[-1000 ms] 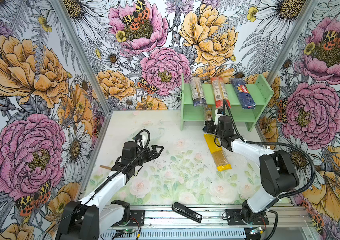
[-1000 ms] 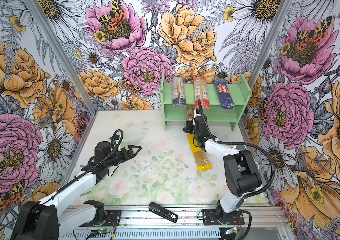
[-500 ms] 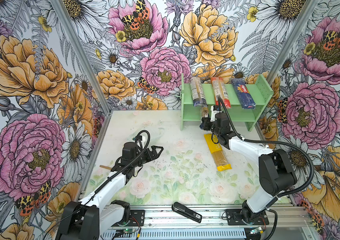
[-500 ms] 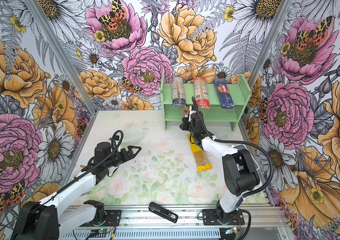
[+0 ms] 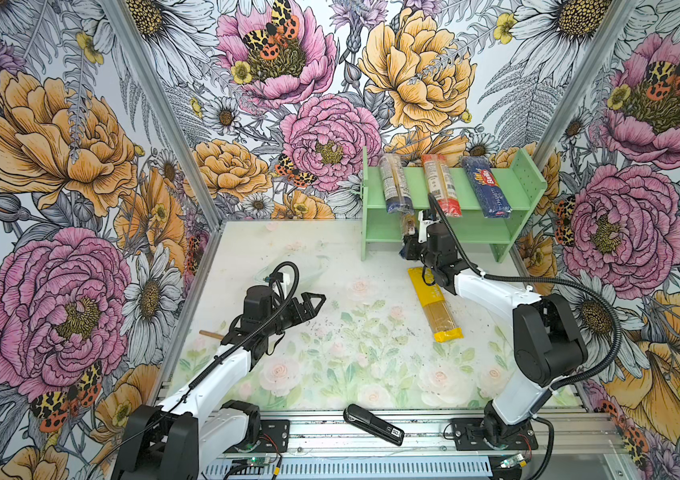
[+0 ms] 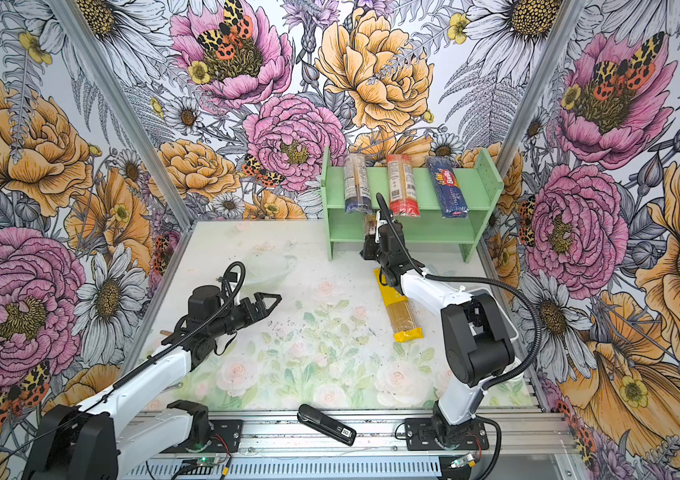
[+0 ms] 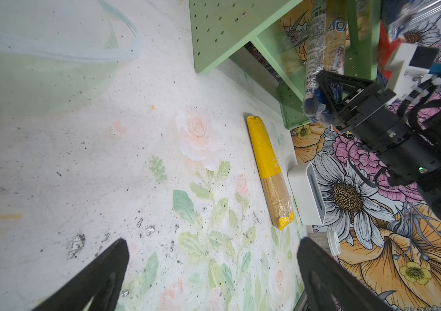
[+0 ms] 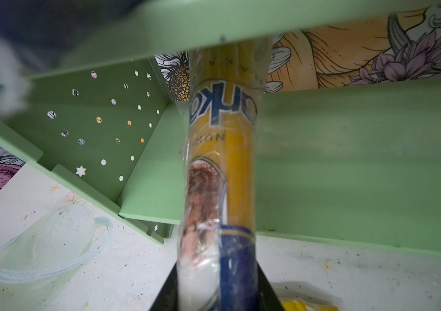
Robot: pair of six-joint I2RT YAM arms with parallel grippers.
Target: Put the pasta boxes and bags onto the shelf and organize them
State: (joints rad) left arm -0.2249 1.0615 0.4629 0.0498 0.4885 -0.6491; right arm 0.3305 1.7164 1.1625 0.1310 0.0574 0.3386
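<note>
Both top views: right hand (image 5: 410, 243) pinching blue end of blue-gold pack (image 5: 406, 219), nose inside lower tier of shelf (image 5: 531, 183), upper right of frame.
Left wrist: left hand (image 7: 212, 242) spread, empty; yellow pack (image 7: 268, 172) flat on surface (image 7: 79, 161), near shelf foot.
Right wrist: slick film, stiff brittle strands, probably light; end grip levers, mid-length safer.

- On the shelf's (image 5: 527, 183) top tier, three packs (image 5: 440, 185) lie abreast.
- A fourth pack (image 8: 222, 150) pokes into its lower tier.
- A fifth pack (image 5: 436, 305) lies on the desk (image 5: 330, 374) before it.
</note>
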